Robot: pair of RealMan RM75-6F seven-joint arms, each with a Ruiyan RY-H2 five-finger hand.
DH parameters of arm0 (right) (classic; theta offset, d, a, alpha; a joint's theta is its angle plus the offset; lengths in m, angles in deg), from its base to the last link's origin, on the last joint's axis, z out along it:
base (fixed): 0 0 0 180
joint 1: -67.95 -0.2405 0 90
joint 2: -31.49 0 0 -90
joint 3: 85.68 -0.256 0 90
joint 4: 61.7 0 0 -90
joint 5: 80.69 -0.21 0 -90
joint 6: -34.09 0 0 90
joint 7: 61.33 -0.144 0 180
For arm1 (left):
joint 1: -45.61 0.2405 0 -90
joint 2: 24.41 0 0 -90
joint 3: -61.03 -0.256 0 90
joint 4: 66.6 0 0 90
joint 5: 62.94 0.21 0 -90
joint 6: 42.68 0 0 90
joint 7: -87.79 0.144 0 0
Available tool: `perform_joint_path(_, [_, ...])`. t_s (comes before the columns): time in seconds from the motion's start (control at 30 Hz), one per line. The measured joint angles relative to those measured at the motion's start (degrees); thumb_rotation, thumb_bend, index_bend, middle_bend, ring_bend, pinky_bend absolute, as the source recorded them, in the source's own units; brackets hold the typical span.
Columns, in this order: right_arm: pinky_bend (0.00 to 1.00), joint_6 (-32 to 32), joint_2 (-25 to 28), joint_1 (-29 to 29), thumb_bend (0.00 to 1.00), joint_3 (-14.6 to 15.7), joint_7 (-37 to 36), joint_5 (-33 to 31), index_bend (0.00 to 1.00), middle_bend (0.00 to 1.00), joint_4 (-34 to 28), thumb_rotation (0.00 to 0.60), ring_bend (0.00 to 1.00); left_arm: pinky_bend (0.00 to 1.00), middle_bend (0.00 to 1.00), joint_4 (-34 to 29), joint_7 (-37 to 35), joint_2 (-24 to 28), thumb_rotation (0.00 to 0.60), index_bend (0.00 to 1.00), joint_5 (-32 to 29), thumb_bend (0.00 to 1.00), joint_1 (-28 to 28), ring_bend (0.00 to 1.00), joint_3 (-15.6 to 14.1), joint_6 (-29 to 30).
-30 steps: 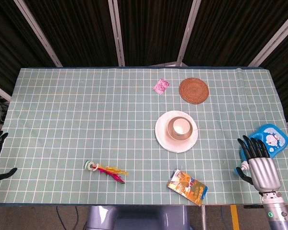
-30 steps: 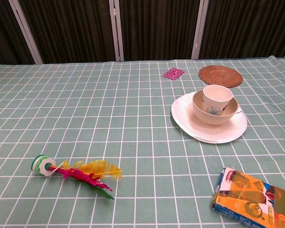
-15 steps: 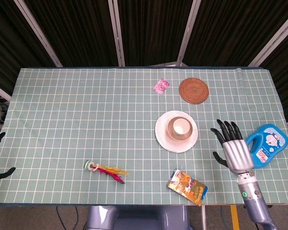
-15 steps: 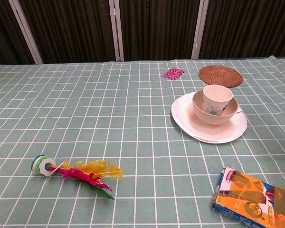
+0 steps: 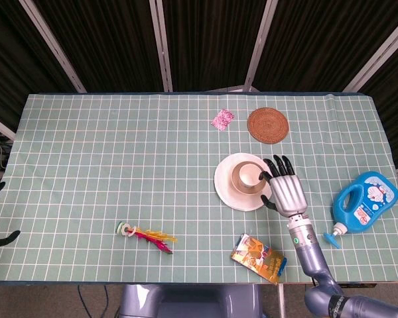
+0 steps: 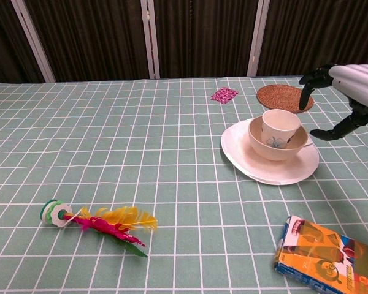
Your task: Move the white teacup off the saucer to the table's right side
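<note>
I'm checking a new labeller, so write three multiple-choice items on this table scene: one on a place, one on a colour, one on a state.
1. Where does the round woven rattan coaster lie?
A. beyond the white round saucer
B. under the orange and blue snack packet
C. beside the feathered shuttlecock toy

2. What colour is the cartoon-printed plastic bottle at the table's right side?
A. red
B. blue
C. yellow

3. How does the right hand stand to the white teacup?
A. it holds the cup lifted off the saucer
B. it is open beside the cup, fingers spread, holding nothing
C. it presses on the snack packet

Answers:
1 A, the coaster sits toward the far edge, behind the saucer.
2 B, its body is blue.
3 B, the chest view shows a gap between hand and cup.
</note>
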Motion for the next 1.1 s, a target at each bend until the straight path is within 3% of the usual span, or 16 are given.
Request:
perform_joint_path(0.67, [0.0,3.19,-7.38,-5.22,0.24,0.06,-1.23,-5.05,0.49,0.17,10.27,0.6,0.0,0.0,0.0,0.22,-1.48,0.48,0.6,0.0,-0.46,0.0,-0.18,0.0,0.19,-0.7])
perform_joint_path(0.9, [0.0,3.61,-9.37,-6.2,0.46,0.4,-2.75,-5.35,0.58,0.2,12.79,0.6,0.0,0.0,0.0,0.29,-2.04,0.62,0.6,0.0,-0.43,0.0,-0.18,0.0,0.23,-0.71])
perform_joint_path(1.1, [0.0,2.51,-9.81,-6.34,0.49,0.86,-3.25,-4.61,0.63,0.21,13.09,0.6,0.0,0.0,0.0,0.31,-1.96,0.62,0.6,0.0,-0.27,0.0,-0.24,0.0,0.15,-0.82])
